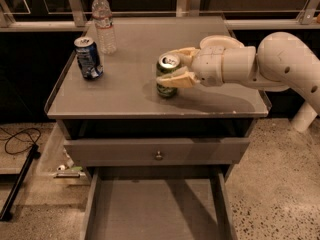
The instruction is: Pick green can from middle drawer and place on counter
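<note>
The green can stands upright on the counter, right of its middle and near the front edge. My gripper reaches in from the right and its two cream fingers sit on either side of the can, opening around it. The middle drawer is pulled out below the counter, and its flat grey bottom shows nothing on it.
A blue can stands at the counter's left side, with a clear water bottle behind it. A shut drawer front with a small round knob sits above the open drawer. A black cable lies on the floor at left.
</note>
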### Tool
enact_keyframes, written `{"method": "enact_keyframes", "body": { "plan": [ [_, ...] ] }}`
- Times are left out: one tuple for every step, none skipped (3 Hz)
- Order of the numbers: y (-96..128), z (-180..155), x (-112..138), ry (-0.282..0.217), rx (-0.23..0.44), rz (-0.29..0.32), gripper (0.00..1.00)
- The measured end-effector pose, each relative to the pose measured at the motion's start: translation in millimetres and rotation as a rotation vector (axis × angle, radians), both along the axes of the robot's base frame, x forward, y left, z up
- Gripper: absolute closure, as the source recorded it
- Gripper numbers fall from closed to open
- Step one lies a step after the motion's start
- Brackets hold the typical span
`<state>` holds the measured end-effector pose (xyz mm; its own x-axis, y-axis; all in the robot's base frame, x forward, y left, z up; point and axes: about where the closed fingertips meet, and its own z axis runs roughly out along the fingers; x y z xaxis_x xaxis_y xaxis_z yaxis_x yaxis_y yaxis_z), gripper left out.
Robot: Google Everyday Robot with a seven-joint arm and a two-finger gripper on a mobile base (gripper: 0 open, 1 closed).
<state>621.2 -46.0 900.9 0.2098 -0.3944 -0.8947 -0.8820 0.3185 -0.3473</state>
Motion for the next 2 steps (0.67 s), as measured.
{"method": "enact_keyframes", "body": {
  "plan": [
    [0.1, 0.0, 0.0, 0.000, 0.000, 0.000, 0.00],
    [0.1, 0.0, 0.0, 0.000, 0.000, 0.000, 0.00]
  ]
}}
